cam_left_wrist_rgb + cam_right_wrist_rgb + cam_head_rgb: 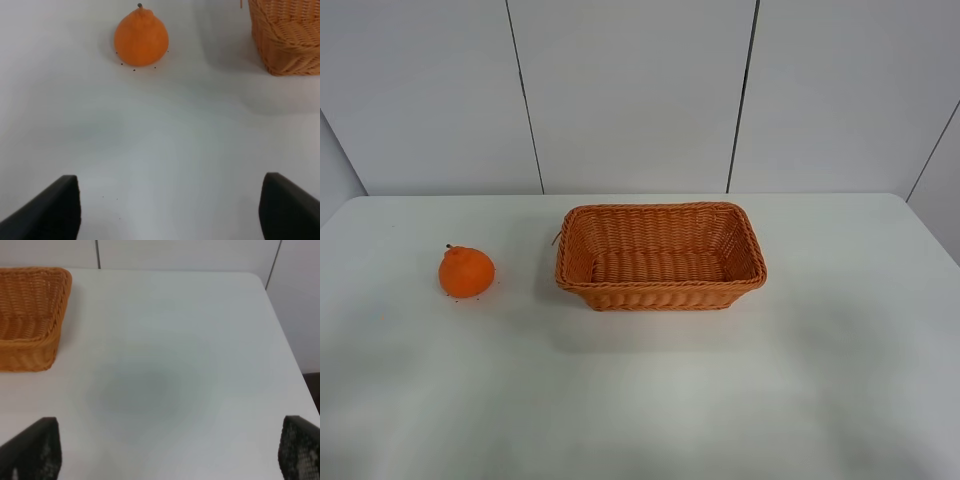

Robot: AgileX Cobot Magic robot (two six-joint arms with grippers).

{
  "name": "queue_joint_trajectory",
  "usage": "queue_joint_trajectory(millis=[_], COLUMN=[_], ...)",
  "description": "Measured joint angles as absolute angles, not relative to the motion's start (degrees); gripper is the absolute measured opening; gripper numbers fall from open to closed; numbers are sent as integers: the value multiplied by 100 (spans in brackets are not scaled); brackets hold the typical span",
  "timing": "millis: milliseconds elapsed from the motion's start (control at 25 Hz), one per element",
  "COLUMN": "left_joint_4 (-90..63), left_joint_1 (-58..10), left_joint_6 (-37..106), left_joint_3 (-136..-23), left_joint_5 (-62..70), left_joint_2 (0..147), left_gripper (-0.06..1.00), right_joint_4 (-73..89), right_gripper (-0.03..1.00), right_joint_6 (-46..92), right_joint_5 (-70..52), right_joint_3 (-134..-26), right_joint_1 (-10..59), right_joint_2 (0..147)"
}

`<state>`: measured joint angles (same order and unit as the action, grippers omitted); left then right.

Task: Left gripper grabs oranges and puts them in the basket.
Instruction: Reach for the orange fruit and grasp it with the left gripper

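Observation:
The orange (466, 271) sits on the white table at the left, knob and dark stem up. It also shows in the left wrist view (141, 37). The woven wicker basket (660, 287) stands empty at the table's middle, to the right of the orange; its corner shows in the left wrist view (285, 35) and its side in the right wrist view (30, 315). My left gripper (170, 212) is open and empty, well short of the orange, with only its black fingertips (50, 210) showing. My right gripper (170, 452) is open and empty over bare table right of the basket. Neither arm shows in the exterior view.
The white table (640, 400) ends at a back edge against grey wall panels. Its right edge (287, 345) shows in the right wrist view. A few small dark specks lie around the orange.

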<state>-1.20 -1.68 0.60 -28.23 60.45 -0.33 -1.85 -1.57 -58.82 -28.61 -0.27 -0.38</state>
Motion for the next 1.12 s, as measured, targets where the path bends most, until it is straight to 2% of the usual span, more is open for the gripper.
queue_joint_trajectory(millis=[560, 720, 1120], left_joint_4=[-125, -134, -166], left_joint_1=[-168, -168, -168], left_joint_6=[83, 83, 83], left_joint_3=[-3119, -3776, -5516], left_joint_5=[6011, 5992, 5734], left_joint_2=[94, 1060, 4835], left_gripper=[84, 84, 84], right_joint_4=[-185, -185, -185], right_gripper=[69, 69, 69], right_joint_6=[-157, -157, -157], right_joint_5=[-5882, -5882, -5882], right_joint_3=[-2861, -2861, -2861], right_joint_1=[-27, -27, -27], right_joint_2=[-38, -38, -38])
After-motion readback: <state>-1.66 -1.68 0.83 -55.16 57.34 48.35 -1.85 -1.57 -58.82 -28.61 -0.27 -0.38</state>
